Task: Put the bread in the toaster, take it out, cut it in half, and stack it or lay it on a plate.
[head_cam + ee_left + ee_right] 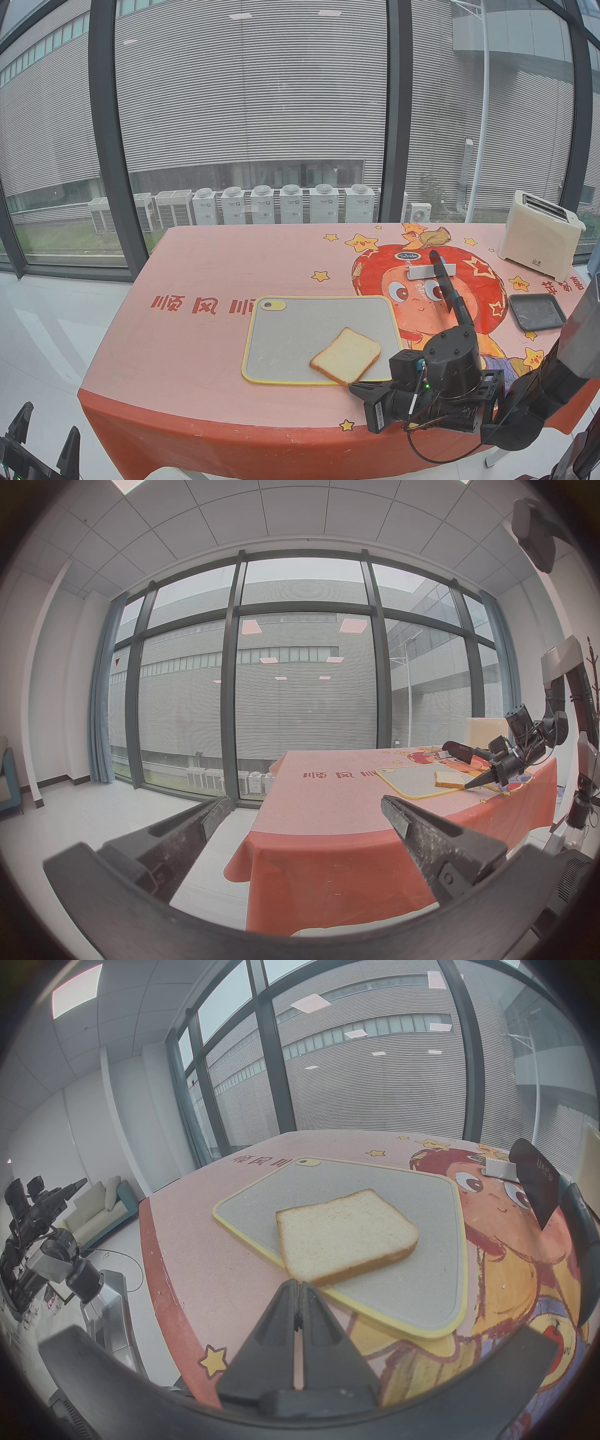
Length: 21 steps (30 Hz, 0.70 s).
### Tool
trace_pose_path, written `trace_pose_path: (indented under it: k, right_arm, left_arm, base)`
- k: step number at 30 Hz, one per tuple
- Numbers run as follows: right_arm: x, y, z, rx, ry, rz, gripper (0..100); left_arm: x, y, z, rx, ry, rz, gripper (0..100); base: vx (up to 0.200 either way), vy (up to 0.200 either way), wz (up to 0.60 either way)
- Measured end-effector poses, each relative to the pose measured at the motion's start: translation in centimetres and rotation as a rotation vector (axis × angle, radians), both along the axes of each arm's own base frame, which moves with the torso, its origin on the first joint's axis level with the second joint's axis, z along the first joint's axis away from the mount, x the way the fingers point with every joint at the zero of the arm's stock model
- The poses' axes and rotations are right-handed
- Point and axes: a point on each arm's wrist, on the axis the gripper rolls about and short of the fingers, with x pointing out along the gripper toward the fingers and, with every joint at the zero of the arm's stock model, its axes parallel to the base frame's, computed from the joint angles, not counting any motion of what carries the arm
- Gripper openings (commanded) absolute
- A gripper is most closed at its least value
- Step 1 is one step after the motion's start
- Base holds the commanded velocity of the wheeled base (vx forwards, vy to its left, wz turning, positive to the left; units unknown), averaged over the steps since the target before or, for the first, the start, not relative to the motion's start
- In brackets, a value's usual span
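Both jaws pressed together, right gripper (299, 1288) just beside bread (347, 1235)

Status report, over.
Left gripper open, clear of table. Right gripper shut, empty, at edge of bread. Bread whole on cutting board. Nothing blocking it.

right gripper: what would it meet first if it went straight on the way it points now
Likely the near crust of the pale square bread slice on the grey, yellow-rimmed cutting board. The shut right gripper points at it; if low, it might catch the board's rim first.
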Motion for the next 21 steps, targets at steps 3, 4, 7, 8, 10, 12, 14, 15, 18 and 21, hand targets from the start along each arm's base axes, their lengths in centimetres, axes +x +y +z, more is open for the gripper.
trace_pose_path:
  k: [3, 4, 7, 8, 10, 12, 14, 15, 18, 21]
  right_arm:
    - [0.25, 0.2, 0.21, 0.022, 0.003, -0.024, 0]
    - [0.33, 0.27, 0.28, 0.028, 0.002, -0.032, 0]
    - [0.48, 0.42, 0.42, 0.038, 0.0, -0.044, 0]
    - [0.5, 0.46, 0.45, 0.041, 0.0, -0.045, 0]
    - [0.51, 0.51, 0.48, 0.042, -0.001, -0.044, 0]
    - [0.52, 0.56, 0.44, 0.042, -0.001, -0.044, 0]
    - [0.57, 0.6, 0.36, 0.041, 0.001, -0.044, 0]
    - [0.62, 0.66, 0.28, 0.039, 0.002, -0.045, 0]
    - [0.79, 0.81, 0.07, 0.036, 0.003, -0.048, 0]
    - [0.92, 0.94, -0.06, 0.036, 0.003, -0.049, 0]
  left_arm:
    - [0.0, 0.0, 0.0, 0.0, 0.0, 0.0, 100]
    - [0.0, 0.0, 0.0, 0.0, 0.0, 0.0, 100]
    - [0.0, 0.0, 0.0, 0.0, 0.0, 0.0, 100]
    - [0.0, 0.0, 0.0, 0.0, 0.0, 0.0, 100]
    - [0.0, 0.0, 0.0, 0.0, 0.0, -0.001, 100]
    - [0.0, 0.0, 0.0, 0.0, 0.0, -0.001, 100]
    - [0.0, 0.0, 0.0, 0.0, 0.0, -0.001, 100]
    - [0.0, 0.0, 0.0, 0.0, 0.0, -0.001, 100]
    - [0.0, 0.0, 0.0, 0.0, 0.0, -0.001, 100]
    - [0.0, 0.0, 0.0, 0.0, 0.0, -0.001, 100]
  base:
    - [0.0, 0.0, 0.0]
    - [0.0, 0.0, 0.0]
    - [0.0, 0.0, 0.0]
    - [0.0, 0.0, 0.0]
    - [0.0, 0.0, 0.0]
    - [0.0, 0.0, 0.0]
    - [0.0, 0.0, 0.0]
    - [0.0, 0.0, 0.0]
    - [0.0, 0.0, 0.0]
    - [0.0, 0.0, 0.0]
